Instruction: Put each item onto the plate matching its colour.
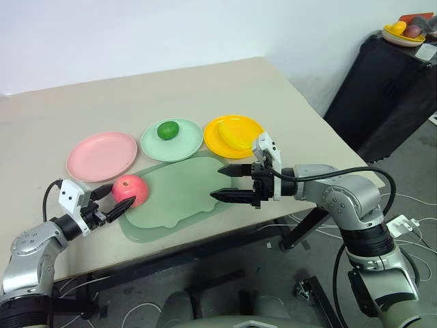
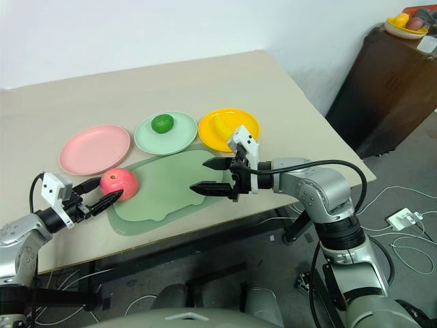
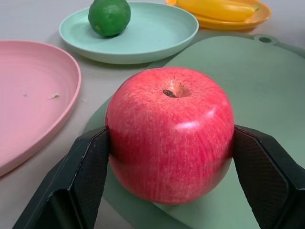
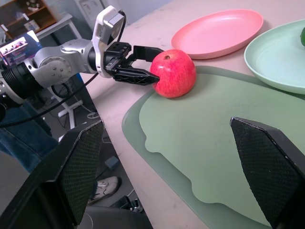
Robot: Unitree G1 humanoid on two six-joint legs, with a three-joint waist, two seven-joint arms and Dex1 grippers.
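A: At the mat's (image 1: 181,195) far-left corner, your left hand (image 1: 117,202) has its fingers clamped on either side of the red apple (image 1: 130,189); it sits on the mat, just short of the pink plate (image 1: 101,156).

B: And your right hand (image 1: 231,184) hovers over the mat, fingers spread wide, gripping nothing; green fruit (image 1: 167,130) on the mint plate (image 1: 172,140), banana (image 1: 232,137) on the orange-yellow plate (image 1: 234,136), all on the table (image 1: 205,89).

Open surface (image 1: 205,89) behind plates. Pink plate (image 1: 101,156) bare, just beyond apple (image 1: 130,189) in left claw (image 1: 115,202). Right claw (image 1: 231,183) gaping over mat (image 1: 184,195), blocking path to yellow plate (image 1: 217,137).
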